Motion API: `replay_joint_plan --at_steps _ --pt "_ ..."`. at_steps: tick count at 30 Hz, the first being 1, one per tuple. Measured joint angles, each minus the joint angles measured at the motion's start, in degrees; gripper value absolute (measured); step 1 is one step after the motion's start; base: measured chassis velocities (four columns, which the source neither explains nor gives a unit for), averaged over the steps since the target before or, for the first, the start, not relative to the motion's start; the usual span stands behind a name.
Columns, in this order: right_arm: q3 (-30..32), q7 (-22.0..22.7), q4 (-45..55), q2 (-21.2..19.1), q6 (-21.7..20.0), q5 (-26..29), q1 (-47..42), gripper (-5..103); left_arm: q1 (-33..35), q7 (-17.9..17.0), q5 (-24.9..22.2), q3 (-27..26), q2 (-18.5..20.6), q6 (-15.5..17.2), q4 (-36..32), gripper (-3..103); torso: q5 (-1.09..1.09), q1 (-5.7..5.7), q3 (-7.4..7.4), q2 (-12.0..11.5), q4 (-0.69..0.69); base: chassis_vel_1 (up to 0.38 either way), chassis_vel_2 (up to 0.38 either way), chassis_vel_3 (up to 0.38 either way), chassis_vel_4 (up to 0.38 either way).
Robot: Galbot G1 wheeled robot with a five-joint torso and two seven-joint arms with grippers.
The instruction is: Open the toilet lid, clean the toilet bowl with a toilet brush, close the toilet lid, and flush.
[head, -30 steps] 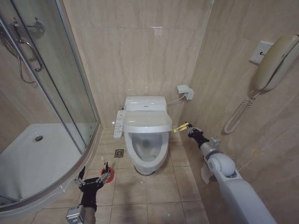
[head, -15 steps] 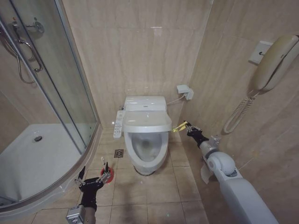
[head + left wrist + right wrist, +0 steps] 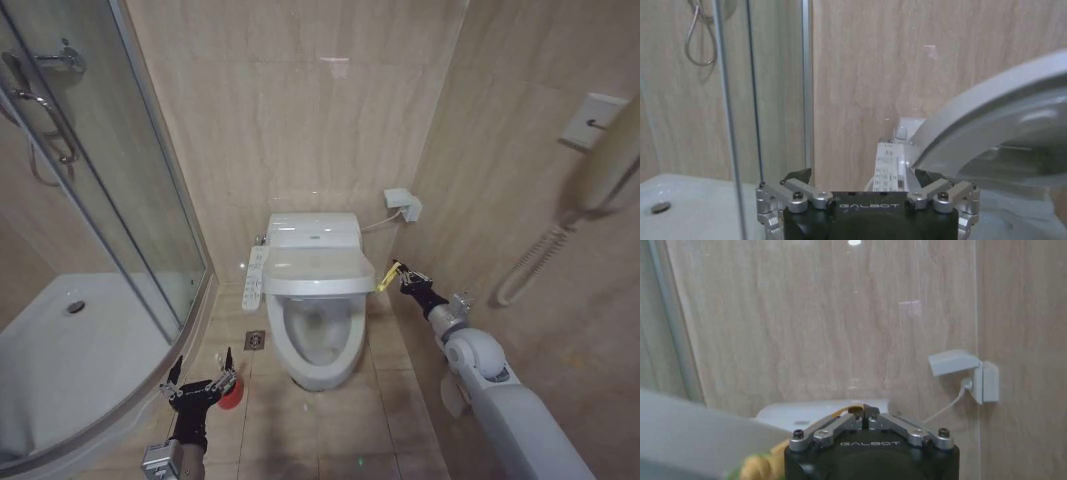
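Observation:
The white toilet lid [image 3: 318,270] stands partly raised over the rear of the toilet bowl [image 3: 318,338], whose seat ring and inside show in front. My right gripper [image 3: 402,277] is beside the lid's right edge, shut on its green-yellow band [image 3: 387,276]. The right wrist view shows those shut fingers [image 3: 848,423] with the band [image 3: 760,462] and the lid's edge [image 3: 693,435]. My left gripper [image 3: 201,384] hangs open low on the left, just beside the toilet brush's red holder cup [image 3: 232,397]. In the left wrist view, its open fingers [image 3: 797,181] face the toilet [image 3: 1000,130].
A curved glass shower door [image 3: 120,200] and white shower tray [image 3: 60,340] fill the left. A button panel [image 3: 254,275] sits on the toilet's left side, with a floor drain [image 3: 255,340] below it. A wall phone [image 3: 600,160] and a socket [image 3: 405,205] hang on the right.
The whole head picture has shifted, so the camera has moved. My right gripper stays shut on the lid's band, and the left gripper stays open by the red cup.

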Motion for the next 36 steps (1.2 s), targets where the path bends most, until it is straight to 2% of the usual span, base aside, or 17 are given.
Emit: replay_joint_plan --at_steps 7,17,26,36 --pt "0.7 -0.1 0.0 0.0 0.8 -0.7 -0.5 1 0.0 0.0 0.0 0.0 0.0 0.0 0.0 100 -0.01 0.04 0.01 0.0 0.02 -0.117 0.162 0.120 -0.110" --pt "0.7 1.2 -0.4 -0.1 2.0 -1.9 -0.2 1 0.0 0.0 0.0 0.0 0.0 0.0 0.0 100 0.01 -0.05 -0.01 0.0 0.01 0.016 -0.046 -0.024 0.028" --pt "-1.8 4.9 -0.6 0.0 0.8 -2.0 4.3 1 0.0 0.0 0.0 0.0 0.0 0.0 0.0 100 0.00 0.01 0.01 0.0 0.02 0.000 0.000 0.000 0.000" --pt "-3.9 6.1 -4.2 -0.2 2.7 -1.3 9.3 1 0.0 0.0 0.0 0.0 0.0 0.0 0.0 100 0.01 0.00 0.01 0.0 0.01 0.000 0.000 0.000 0.000"
